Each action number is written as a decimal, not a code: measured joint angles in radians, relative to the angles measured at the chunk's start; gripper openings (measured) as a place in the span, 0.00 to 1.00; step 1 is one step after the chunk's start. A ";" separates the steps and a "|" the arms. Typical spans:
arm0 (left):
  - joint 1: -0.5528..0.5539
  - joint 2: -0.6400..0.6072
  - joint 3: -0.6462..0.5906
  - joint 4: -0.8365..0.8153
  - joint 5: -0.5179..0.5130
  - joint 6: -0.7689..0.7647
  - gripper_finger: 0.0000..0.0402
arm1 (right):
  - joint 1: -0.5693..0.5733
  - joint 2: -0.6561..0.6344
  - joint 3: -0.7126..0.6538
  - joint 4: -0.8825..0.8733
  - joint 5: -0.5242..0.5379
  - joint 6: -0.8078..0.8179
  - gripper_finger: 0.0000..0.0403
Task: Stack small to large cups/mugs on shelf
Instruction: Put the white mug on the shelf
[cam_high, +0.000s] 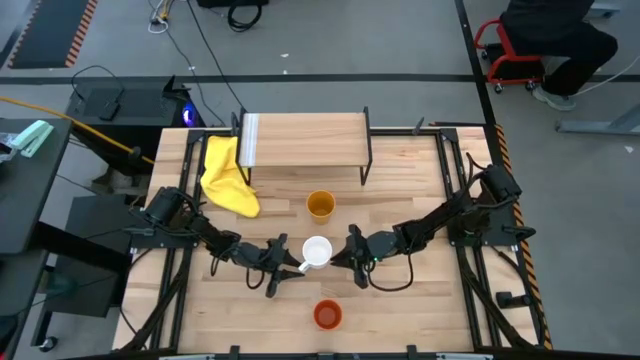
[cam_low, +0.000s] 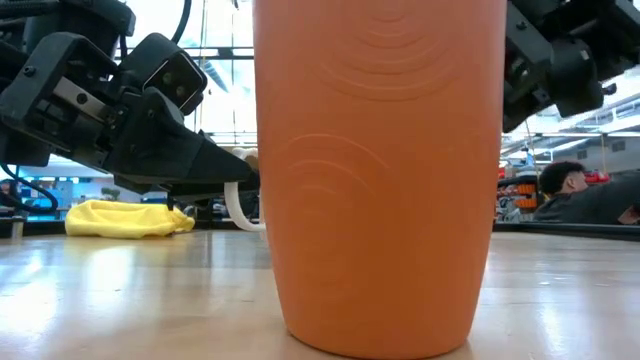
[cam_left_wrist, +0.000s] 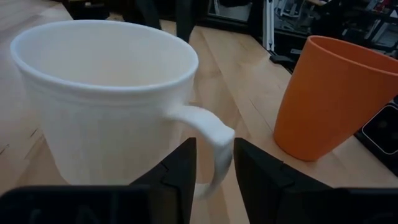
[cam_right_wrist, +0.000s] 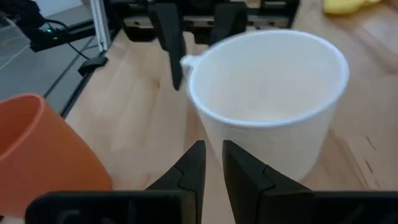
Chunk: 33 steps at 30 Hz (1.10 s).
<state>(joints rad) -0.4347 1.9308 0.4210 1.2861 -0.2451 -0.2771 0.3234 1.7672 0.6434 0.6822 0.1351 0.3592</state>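
Observation:
The white mug stands upright mid-table, its handle turned toward the left arm. My left gripper is open, level with the table, one finger on either side of the handle. My right gripper is slightly open, and its tips point at the mug's wall on the side away from the handle. Farther back, before the shelf, stands the yellow-orange cup. Near the table's near edge is the orange-red cup, which fills the low view. My left gripper straddles the mug's handle, coming level from the table's left. The handle lies close against one finger, with a gap at the other. I cannot tell whether it touches. My right gripper's slightly open fingertips reach the mug's lower wall from the table's right. I cannot tell whether they touch it.
A yellow cloth lies crumpled by the shelf's left legs. The shelf's plank top is bare. A seated person is beyond the table's far right corner. Bare wood lies between the mug and both other cups.

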 joint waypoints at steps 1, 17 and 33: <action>0.000 0.000 0.000 0.000 0.000 0.000 0.28 | -0.003 0.000 0.006 -0.010 -0.002 -0.001 0.15; 0.000 0.000 0.000 0.004 0.000 -0.001 0.27 | -0.065 0.000 0.021 -0.063 -0.002 -0.019 0.15; 0.000 0.000 0.050 -0.048 -0.006 -0.005 0.26 | -0.050 0.000 0.021 -0.064 -0.002 -0.020 0.15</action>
<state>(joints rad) -0.4351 1.9308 0.4713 1.2377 -0.2508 -0.2826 0.2729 1.7672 0.6640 0.6178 0.1329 0.3395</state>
